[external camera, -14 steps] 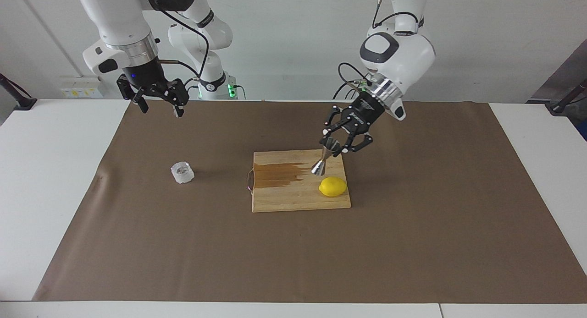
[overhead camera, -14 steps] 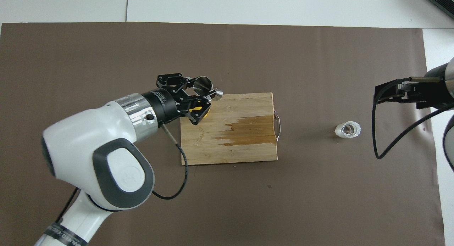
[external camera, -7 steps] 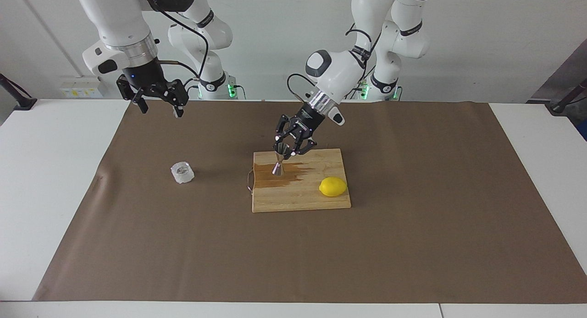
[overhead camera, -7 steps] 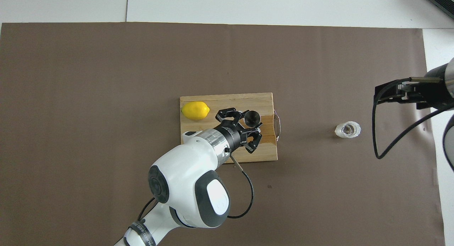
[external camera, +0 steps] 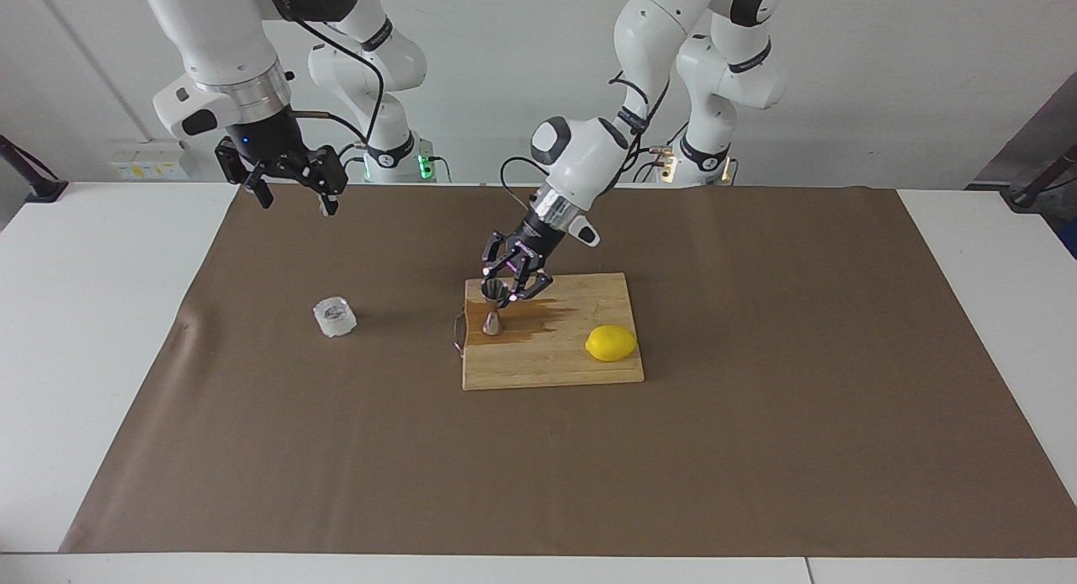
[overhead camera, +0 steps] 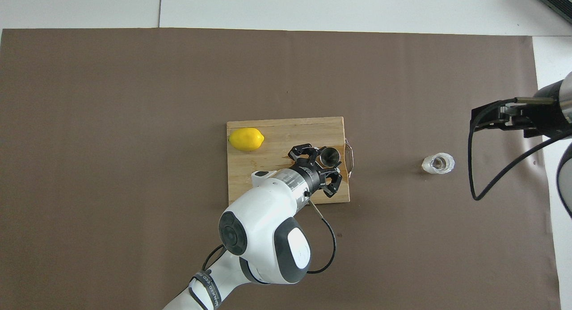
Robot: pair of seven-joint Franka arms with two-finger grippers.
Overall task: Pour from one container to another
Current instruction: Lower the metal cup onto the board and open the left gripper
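Note:
My left gripper (external camera: pixel 498 289) is shut on the upper cone of the steel jigger (external camera: pixel 493 309). It holds the jigger roughly upright, low over the dark wet patch at the handle end of the wooden board (external camera: pixel 547 367). Whether the jigger's foot touches the wood I cannot tell. From overhead the jigger (overhead camera: pixel 331 156) shows its open mouth just past the left gripper (overhead camera: pixel 327 161). The clear faceted glass cup (external camera: pixel 335 316) stands alone on the brown mat, toward the right arm's end from the board; overhead it is the glass cup (overhead camera: pixel 438 163). My right gripper (external camera: pixel 292 195) hangs open, high over the mat's edge by its base, and waits.
A yellow lemon (external camera: pixel 611 342) lies on the board's corner toward the left arm's end, also seen as the lemon (overhead camera: pixel 246 139) on the board (overhead camera: pixel 286 127). A thin wire handle (external camera: pixel 458 331) sticks out of the board toward the cup. Brown mat (external camera: pixel 757 449) covers the table.
The left arm carried the jigger from beside the lemon along the board to its handle end, closer to the glass cup, and brought it upright. The right arm stayed still.

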